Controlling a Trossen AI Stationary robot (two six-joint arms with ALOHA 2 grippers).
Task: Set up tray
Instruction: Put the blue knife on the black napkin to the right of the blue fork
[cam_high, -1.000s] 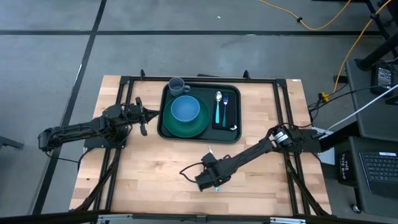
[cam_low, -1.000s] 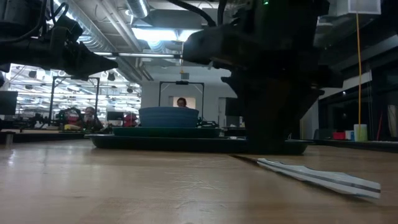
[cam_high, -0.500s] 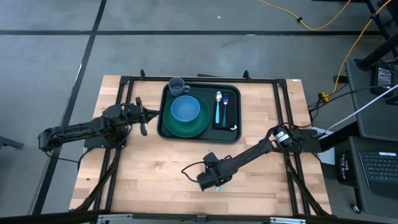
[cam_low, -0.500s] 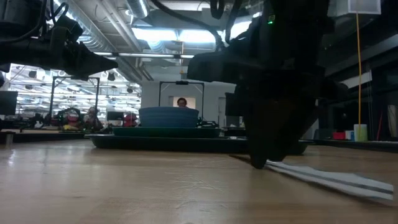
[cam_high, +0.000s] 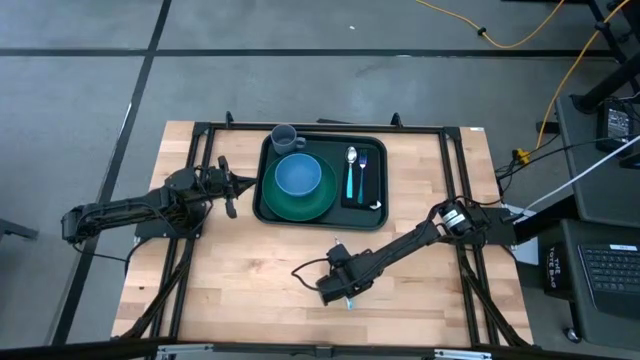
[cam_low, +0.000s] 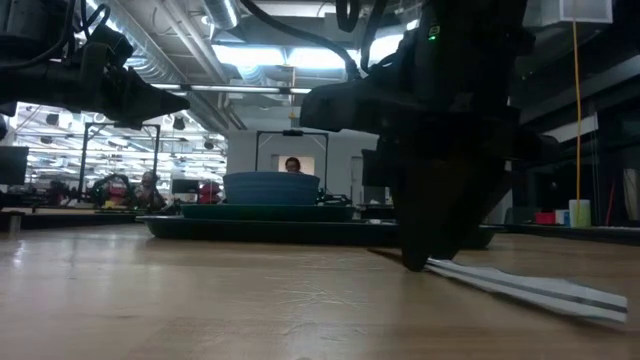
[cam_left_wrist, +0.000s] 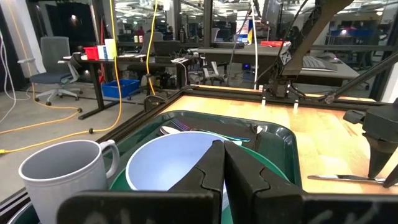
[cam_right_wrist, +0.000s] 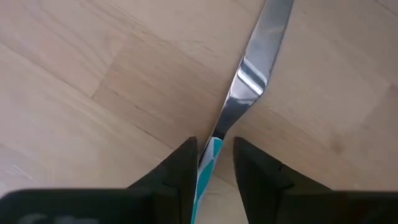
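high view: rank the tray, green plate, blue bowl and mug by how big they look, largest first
1. tray
2. green plate
3. blue bowl
4. mug

All four sit together at one distance from the overhead camera, so the order is safe.

1. A round dark green plate (cam_high: 297, 200) lies just left of the middle of the high view.
2. A round pale blue bowl (cam_high: 297, 176) sits on that plate.
3. A grey-blue handled mug (cam_high: 284, 137) stands just above the bowl, toward the upper middle.
4. A flat black rectangular napkin (cam_high: 375, 178) lies right of the plate, with a teal-handled metal spoon (cam_high: 350, 170) and a teal-handled metal fork (cam_high: 363, 172) side by side on it.
5. A teal-handled metal knife (cam_right_wrist: 249, 81) lies on the light wooden table (cam_high: 240, 260), lower middle of the high view.
6. An orange cable (cam_high: 520, 40) curls over the grey floor at upper right.
7. A dark laptop (cam_high: 610, 270) sits at the right edge.
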